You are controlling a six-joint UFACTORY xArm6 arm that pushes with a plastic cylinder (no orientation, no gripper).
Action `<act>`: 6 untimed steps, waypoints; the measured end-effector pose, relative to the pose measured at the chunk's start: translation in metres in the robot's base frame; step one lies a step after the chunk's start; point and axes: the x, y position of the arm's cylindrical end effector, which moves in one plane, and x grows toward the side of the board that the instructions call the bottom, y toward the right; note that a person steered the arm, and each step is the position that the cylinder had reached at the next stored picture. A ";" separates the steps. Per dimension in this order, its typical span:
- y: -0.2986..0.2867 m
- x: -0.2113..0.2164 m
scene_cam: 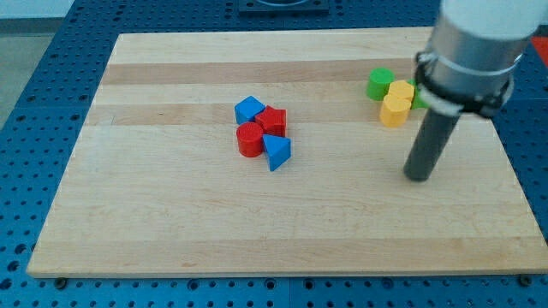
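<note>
Wooden board [282, 214] on a blue perforated desk [34, 103], seen from above and in front. The arm enters from the upper right of the frame and ends in a dark rod; no jaws show on it, so their state cannot be told. My tip [418, 177] rests on the board at right of centre, touching no block.

Nearest group, just above and to the left of the tip, upper right of the frame: a yellow block [394, 110], a second yellow block [401, 90] touching it from above, and a green cylinder [380, 83] beside them to the left. A sliver of green [419, 96] shows at the rod's edge; its shape is hidden by the arm.

Second group, well apart from the tip, left of centre: a red cylinder [250, 139], a red block [273, 121] of angular outline, a blue block [249, 109] at the cluster's top and a blue triangular block [276, 151] at its lower right, all packed together.

Count: two yellow, two red, two blue, one green plainly visible plus the partly hidden green piece.
</note>
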 end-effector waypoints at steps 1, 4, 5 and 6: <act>0.046 -0.040; 0.085 -0.133; 0.077 -0.133; 0.015 -0.133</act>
